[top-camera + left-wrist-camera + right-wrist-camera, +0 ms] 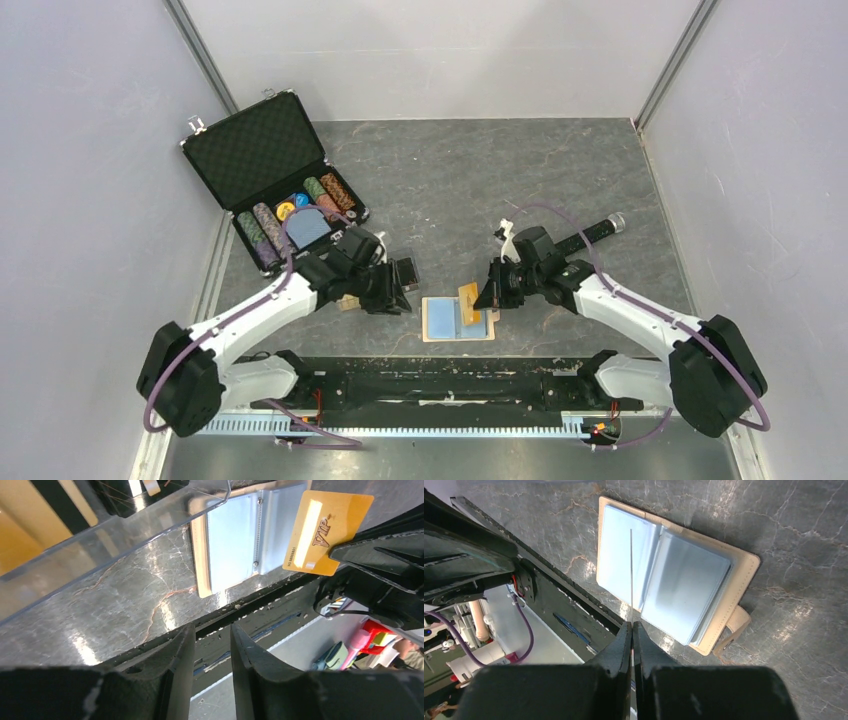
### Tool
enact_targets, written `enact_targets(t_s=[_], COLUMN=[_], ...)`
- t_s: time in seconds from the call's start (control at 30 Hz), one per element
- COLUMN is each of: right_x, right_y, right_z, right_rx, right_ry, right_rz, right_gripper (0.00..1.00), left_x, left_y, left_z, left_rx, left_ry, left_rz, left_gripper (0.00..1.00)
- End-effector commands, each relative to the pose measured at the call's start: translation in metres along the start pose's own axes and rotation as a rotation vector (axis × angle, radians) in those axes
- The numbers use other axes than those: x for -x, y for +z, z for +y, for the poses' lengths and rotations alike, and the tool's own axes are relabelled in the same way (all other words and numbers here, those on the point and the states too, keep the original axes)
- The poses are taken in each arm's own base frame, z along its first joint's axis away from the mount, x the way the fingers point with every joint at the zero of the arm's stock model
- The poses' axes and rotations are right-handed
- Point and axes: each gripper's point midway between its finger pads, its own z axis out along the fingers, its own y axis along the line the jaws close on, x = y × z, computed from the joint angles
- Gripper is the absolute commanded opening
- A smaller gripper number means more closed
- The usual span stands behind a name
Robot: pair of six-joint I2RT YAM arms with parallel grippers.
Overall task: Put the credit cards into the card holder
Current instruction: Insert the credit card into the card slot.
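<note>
We see the gold card [325,530] held in the right gripper [632,625], whose fingers are pressed together on it. The card hangs over the holder [684,580], which lies open on the table [560,190] with its light blue pockets up.

From the right wrist the card shows only edge-on. It is a thin line going out from the fingertips across the holder's pockets, and its face is hidden there. The left wrist view gives us the face: gold, with a pale stripe and the word VIP, and the black gripper on one corner. Whether the card touches a pocket, we cannot tell in any view. The right wrist view also shows best the holder's tab [736,622], sticking out at one edge.

The left gripper [212,635] is on the other side of the holder, near it but apart from it. Its fingers stand a narrow gap apart and nothing is between them. A clear box [125,530] stands near the holder on that same side, and only the left wrist view shows it well.

The top view alone shows the chip case [270,170], well beyond the holder on the left arm's side, with its lid open.
</note>
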Motion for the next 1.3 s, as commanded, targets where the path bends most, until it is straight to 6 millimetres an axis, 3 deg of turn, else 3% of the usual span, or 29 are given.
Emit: enact_targets(t_s=[0.0, 0.4, 0.73, 1.27], right_x=[-0.001, -0.017, -0.037, -0.040], right_y=[0.003, 0.018, 0.028, 0.039], right_z=[0.008, -0.002, -0.017, -0.027], right_rx=[0.072, 0.081, 0.058, 0.025], right_ry=[0.016, 0.034, 0.041, 0.027], right_rz=[-0.014, 0.080, 0.161, 0.218], right_gripper=[0.00, 0.00, 0.00, 0.00], left_x=[0.003, -0.013, -0.022, -0.036], left_y=[0.026, 0.073, 0.088, 0.099], left_z=[-0.016, -0.008, 0.001, 0.014], left_rx=[-0.004, 0.156, 0.244, 0.304], left_ry=[-0.047, 0.018, 0.041, 0.059], left_rz=[-0.033, 0.060, 0.106, 0.150], left_gripper=[0.36, 0.28, 0.25, 0.24])
